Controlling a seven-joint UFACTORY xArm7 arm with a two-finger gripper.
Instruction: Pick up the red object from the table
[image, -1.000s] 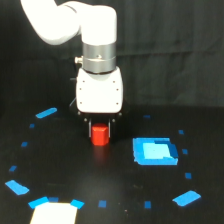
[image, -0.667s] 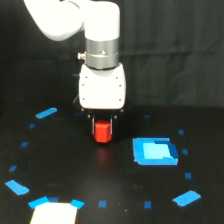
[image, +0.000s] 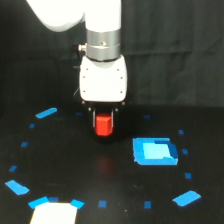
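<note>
The red object (image: 105, 125) is a small bright red-orange block, held between the two dark fingers under the white gripper body. My gripper (image: 105, 130) is shut on it and points straight down. The block hangs a little above the black table (image: 75, 170), and a faint red reflection lies on the surface below it. The block's top is visible between the fingers.
A bright blue square patch (image: 155, 151) lies on the table toward the exterior view's right of the gripper. Small blue tape marks ring the area, such as one at the left (image: 46, 113) and one at the lower right (image: 186, 198). A white sheet (image: 54, 214) sits at the bottom left edge.
The gripper has risen with the red object in it and shifted slightly toward the exterior view's right. The block now sits higher in the frame than before.
</note>
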